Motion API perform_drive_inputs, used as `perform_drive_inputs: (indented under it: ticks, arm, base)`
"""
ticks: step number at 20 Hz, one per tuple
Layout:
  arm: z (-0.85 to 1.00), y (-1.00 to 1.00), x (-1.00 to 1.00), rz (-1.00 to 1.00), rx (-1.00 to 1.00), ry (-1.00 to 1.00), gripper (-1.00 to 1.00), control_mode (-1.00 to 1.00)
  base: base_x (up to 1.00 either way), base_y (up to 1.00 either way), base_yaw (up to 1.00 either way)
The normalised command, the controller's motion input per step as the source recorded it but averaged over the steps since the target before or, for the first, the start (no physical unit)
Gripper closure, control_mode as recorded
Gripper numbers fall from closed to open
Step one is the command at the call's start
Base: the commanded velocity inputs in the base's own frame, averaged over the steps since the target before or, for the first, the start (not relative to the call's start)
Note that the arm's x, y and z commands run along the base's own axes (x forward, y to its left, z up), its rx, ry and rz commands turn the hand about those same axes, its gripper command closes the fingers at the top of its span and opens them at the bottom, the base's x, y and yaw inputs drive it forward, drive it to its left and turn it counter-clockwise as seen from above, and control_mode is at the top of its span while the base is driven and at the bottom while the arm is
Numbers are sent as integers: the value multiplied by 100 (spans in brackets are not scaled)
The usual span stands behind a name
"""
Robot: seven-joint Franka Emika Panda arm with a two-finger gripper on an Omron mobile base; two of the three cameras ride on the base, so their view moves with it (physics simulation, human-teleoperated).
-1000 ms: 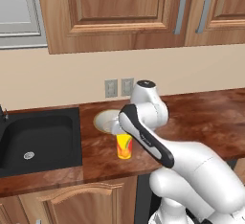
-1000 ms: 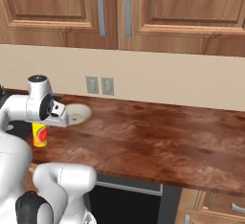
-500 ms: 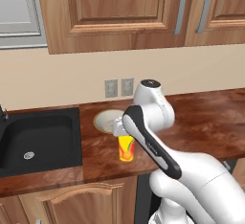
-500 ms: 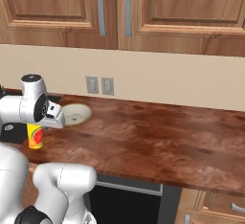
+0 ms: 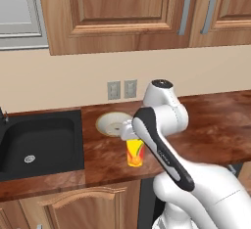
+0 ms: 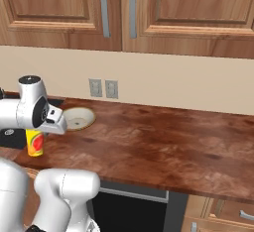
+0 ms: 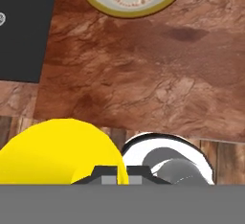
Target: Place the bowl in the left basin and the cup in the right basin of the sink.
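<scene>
Standing between the shut jaws, the cup (image 5: 135, 153), on counter (image 5: 206, 125).

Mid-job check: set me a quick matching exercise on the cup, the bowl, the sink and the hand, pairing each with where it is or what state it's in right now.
Things:
1. cup
2. bowl
3. sink
4. hand

Places or states:
A. set into the counter at the far left, nothing in it
B. flat on the counter below the wall outlets
C. shut on the cup's rim
D. upright near the counter's front edge

Pairs: 1-D, 2-B, 3-A, 4-C
</scene>
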Motion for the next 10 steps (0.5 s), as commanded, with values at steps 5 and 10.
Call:
perform_drive_inputs:
  ticks: [5,10]
  arm:
    - [9,-19,-26,0,0,0,100,-100]
    - [8,-18,-23,0,0,0,100,-100]
  base:
    - [0,0,0]
    - [0,0,0]
